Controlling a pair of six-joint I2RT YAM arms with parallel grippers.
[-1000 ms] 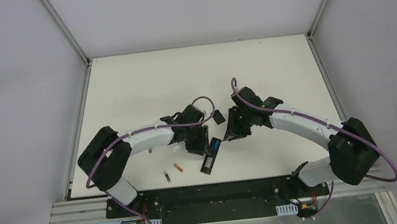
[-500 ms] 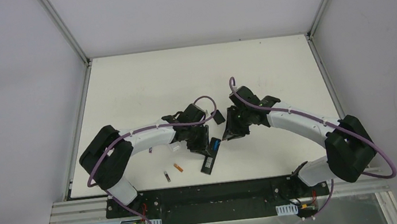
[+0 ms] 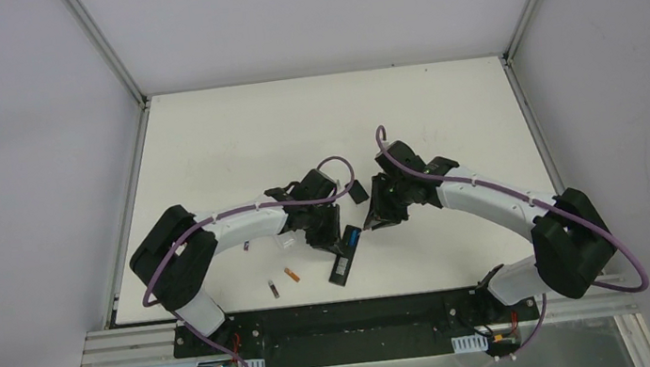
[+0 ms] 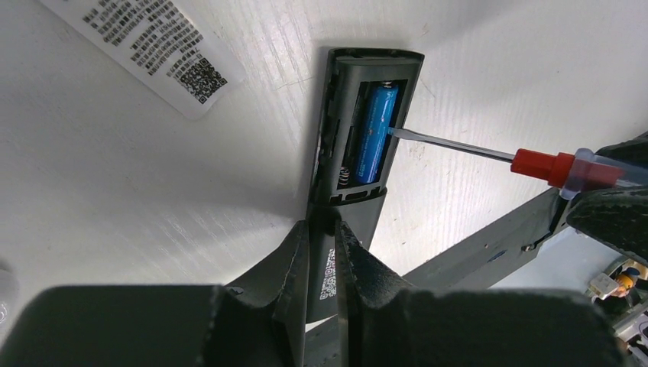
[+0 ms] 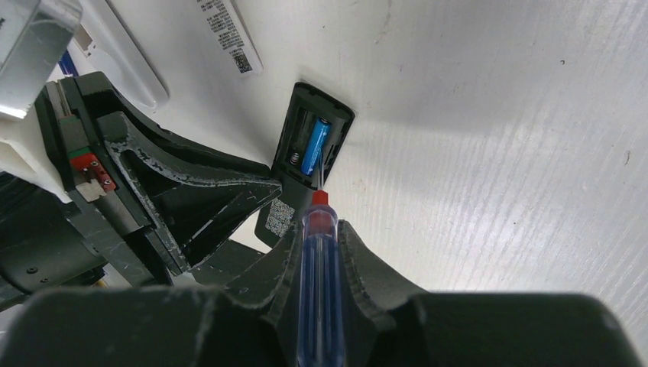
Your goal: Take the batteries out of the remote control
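From above, the black remote control (image 3: 344, 262) lies on the white table (image 3: 230, 139) between the two arms, its open end towards the far side. The blue battery (image 3: 351, 235) sits in that end. The left gripper (image 3: 330, 245) is at the remote's left edge and the right gripper (image 3: 372, 223) is just beyond its open end. An orange battery (image 3: 292, 274) and a dark battery (image 3: 273, 290) lie loose on the table to the left of the remote. A small black cover (image 3: 358, 191) lies apart on the far side.

In the left wrist view, the left gripper (image 4: 322, 264) is narrowed onto the remote's body, both fingertips at its left edge. The screwdriver (image 4: 458, 145) comes in from the right, its metal tip touching the blue battery (image 4: 376, 134), which lies in the compartment.

In the right wrist view, the right gripper (image 5: 318, 256) is clamped around the screwdriver's blue handle (image 5: 317, 306). The shaft points at the blue battery (image 5: 315, 145) inside the remote.
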